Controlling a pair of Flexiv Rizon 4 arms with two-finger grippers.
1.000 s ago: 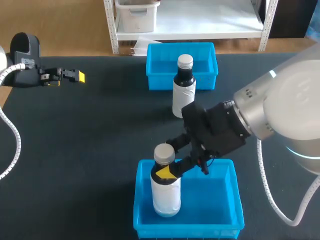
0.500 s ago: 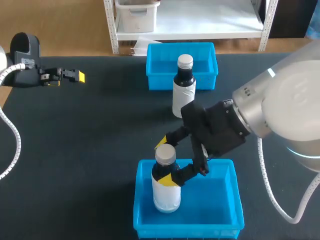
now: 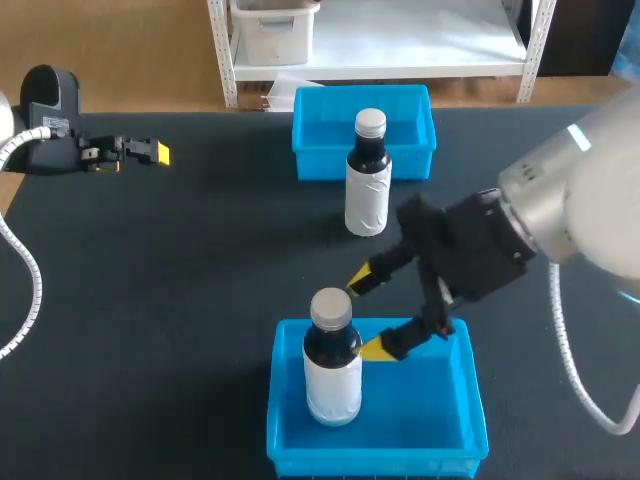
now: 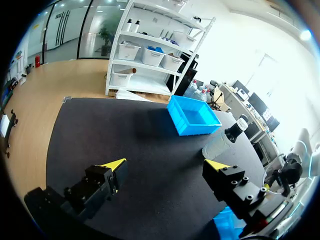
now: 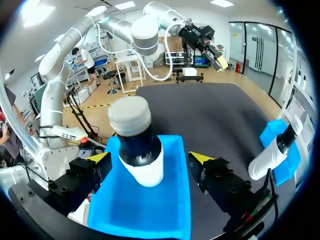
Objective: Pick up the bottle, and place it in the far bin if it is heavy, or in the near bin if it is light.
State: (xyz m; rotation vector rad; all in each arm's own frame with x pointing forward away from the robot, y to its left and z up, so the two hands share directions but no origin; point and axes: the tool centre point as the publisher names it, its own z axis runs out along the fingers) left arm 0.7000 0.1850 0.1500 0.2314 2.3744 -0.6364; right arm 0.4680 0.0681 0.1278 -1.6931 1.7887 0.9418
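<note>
Since the bottle (image 3: 332, 365) stands upright inside the near bin (image 3: 440, 415), at its left side, it was likely judged light and the placing looks done. The right gripper (image 3: 370, 313) hangs over the near bin's far rim, fingers spread wide and touching nothing, probably to clear the cap. Beyond the near bin a second bottle (image 3: 367, 185) stands before the far bin (image 3: 320, 140), while the left gripper (image 3: 140, 152) sits well off, spread and empty, out of the way.

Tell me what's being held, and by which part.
Nothing. The right gripper is open, not touching the bottle in the near bin; the left gripper is open too.
</note>
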